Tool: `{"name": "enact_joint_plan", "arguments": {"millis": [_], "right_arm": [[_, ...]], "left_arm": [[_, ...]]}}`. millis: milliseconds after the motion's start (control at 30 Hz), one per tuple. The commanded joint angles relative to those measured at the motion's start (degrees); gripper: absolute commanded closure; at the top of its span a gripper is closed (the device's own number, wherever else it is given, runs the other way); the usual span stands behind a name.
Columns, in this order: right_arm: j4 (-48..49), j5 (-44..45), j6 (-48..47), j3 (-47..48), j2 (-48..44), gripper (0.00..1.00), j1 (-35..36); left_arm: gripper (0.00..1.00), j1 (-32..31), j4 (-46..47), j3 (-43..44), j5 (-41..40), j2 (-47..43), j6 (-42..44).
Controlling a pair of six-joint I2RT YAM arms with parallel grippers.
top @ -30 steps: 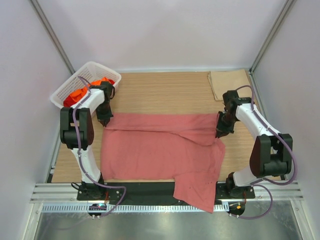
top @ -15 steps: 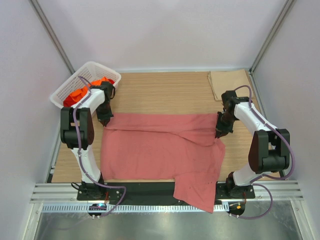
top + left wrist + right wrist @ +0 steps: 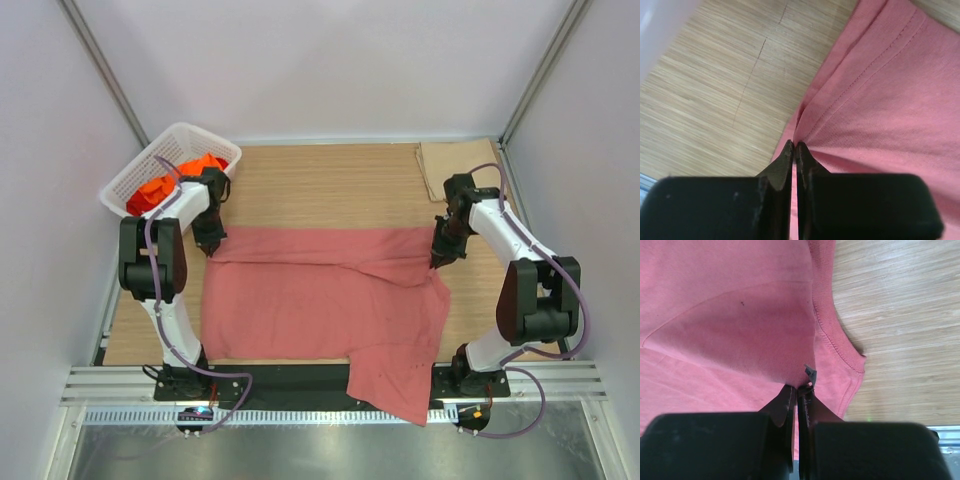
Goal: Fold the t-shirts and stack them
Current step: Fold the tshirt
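Salmon-pink t-shirt spread flat mid-desk, one flap hanging over the near edge. Left gripper pinched tight on its far-left corner, right gripper clamped on its far-right corner. Orange t-shirts in white basket, far-left corner.

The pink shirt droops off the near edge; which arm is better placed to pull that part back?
Right, probably: the drooping part hangs on its side, nearer the right tool than the left tool; both pinch far corners of the pink shirt.
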Motion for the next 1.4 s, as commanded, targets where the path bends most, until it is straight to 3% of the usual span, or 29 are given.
{"name": "enact_joint_plan", "arguments": {"millis": [0,400,500,533,567,800,1000,1100,1133,1267,1367], "right_arm": [[-0.05,0.26,-0.21,2.23,0.99,0.94,-0.35],[0.65,-0.62,-0.30,2.75,2.48,0.94,-0.96],[1.00,-1.15,0.57,4.59,4.06,0.94,-1.31],[1.09,-1.76,0.84,4.95,4.76,0.94,-1.57],[1.79,-2.03,1.19,5.39,5.29,0.94,-1.75],[3.29,-6.33,4.53,13.28,14.43,0.92,-4.02],[3.11,-9.22,6.90,24.35,25.32,0.91,-6.76],[4.34,-13.17,8.92,28.23,29.72,0.82,-8.60],[3.21,-13.54,8.84,29.46,30.43,0.67,-8.61],[-1.01,-7.24,4.46,31.50,26.41,0.41,-6.59],[-3.21,-1.33,0.41,28.43,18.85,0.41,-3.25]], "left_arm": [[1.00,0.49,-0.33,-2.09,-0.26,1.26,-0.78],[1.00,0.49,-0.59,-4.38,-0.43,0.47,-1.31],[0.87,0.49,-1.03,-4.29,-0.61,0.03,-1.57],[0.71,0.49,-1.20,-4.20,-0.52,-0.15,-1.66],[0.66,0.41,-1.21,-4.11,-0.61,-0.41,-1.84],[0.58,-0.82,-2.26,-2.71,0.27,-6.56,-2.71],[0.57,-5.12,-1.47,-2.09,2.81,-10.26,-3.33],[0.57,-7.67,-1.29,-2.79,3.52,-10.61,-3.68],[0.57,-8.20,-1.21,-2.97,3.87,-10.52,-3.60],[0.57,-9.96,-1.12,-3.76,4.75,-10.61,-3.68],[0.57,-10.93,-1.38,-4.20,5.37,-11.40,-3.86]]}}
